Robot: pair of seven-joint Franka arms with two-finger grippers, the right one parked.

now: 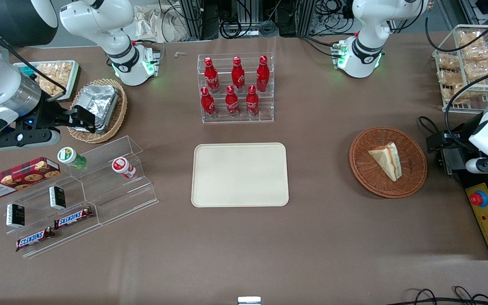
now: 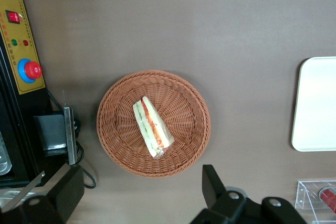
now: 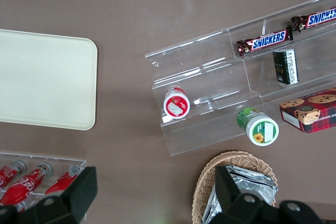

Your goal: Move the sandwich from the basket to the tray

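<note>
Nearest the front camera lay only bare table (image 1: 244,254), the brown surface that carried everything. Next in size, the tray (image 1: 240,174) sat flat at the middle of the table, well apart from my end effector (image 2: 142,203) toward the parked arm's end; I judged it was set there with nothing on it so the drop would be a plain sideways carry. Closer in, the basket (image 2: 153,123) sat directly below the end effector, with the wrist camera looking straight down into it, which I read as a hover held for lining up a descent. Smallest, the sandwich (image 2: 152,127) lay on its side inside the basket, near the middle, filling edge upward, not yet lifted. My end effector was spread wide, its two fingers (image 2: 212,184) well apart with nothing between them.
</note>
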